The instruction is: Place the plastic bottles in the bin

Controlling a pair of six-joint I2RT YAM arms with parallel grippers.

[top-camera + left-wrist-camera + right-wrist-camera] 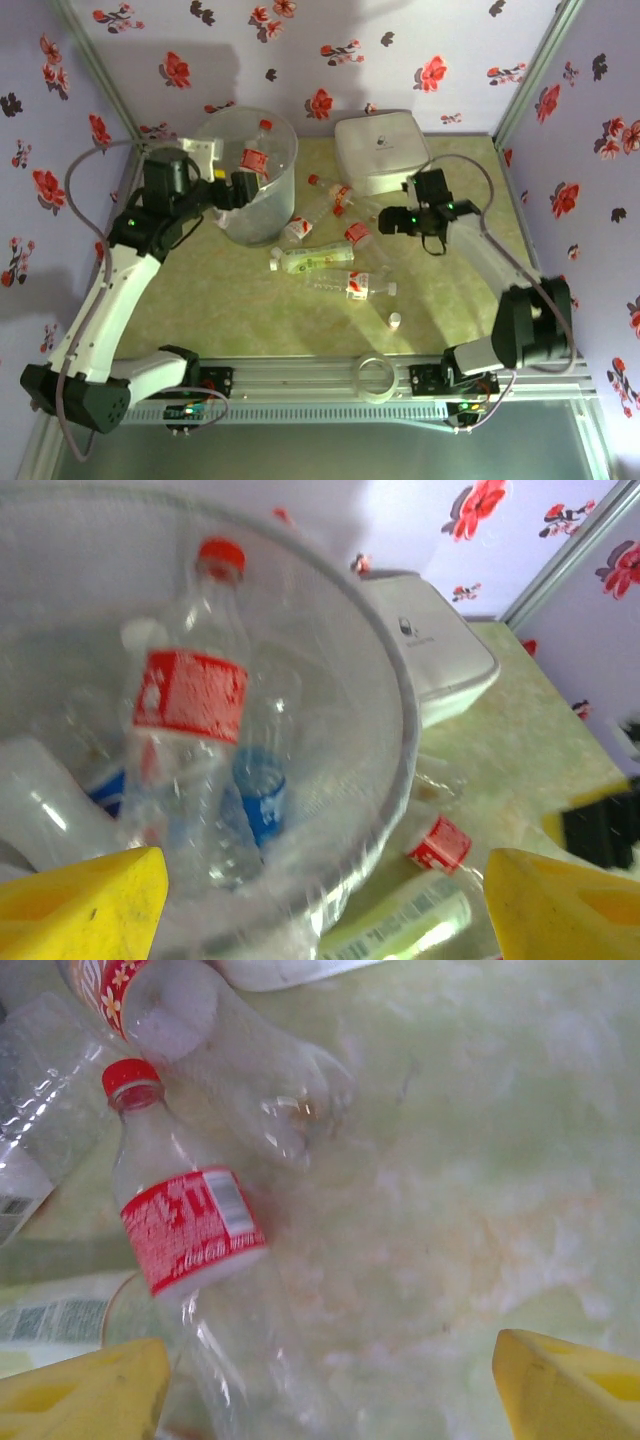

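The bin [272, 205] stands at the back left, its rim [395, 710] curving through the left wrist view. My left gripper [243, 187] hangs over that rim, open, yellow fingertips [85, 900] wide apart and empty. Below it, inside the bin, a red-capped, red-labelled bottle [190, 695] stands free beside a blue-labelled one [262, 802]. Several more bottles lie on the table right of the bin [310, 258]. My right gripper [385, 222] is open over a red-labelled bottle [190, 1230]; its clear body lies near the left fingertip [80, 1390], far from the right one.
A white lidded box [380, 150] sits at the back, just behind the right gripper. A tiny loose white cap [396, 320] lies near the front. A clear tape ring [375, 376] rests on the front rail. Floral walls close in the sides and back.
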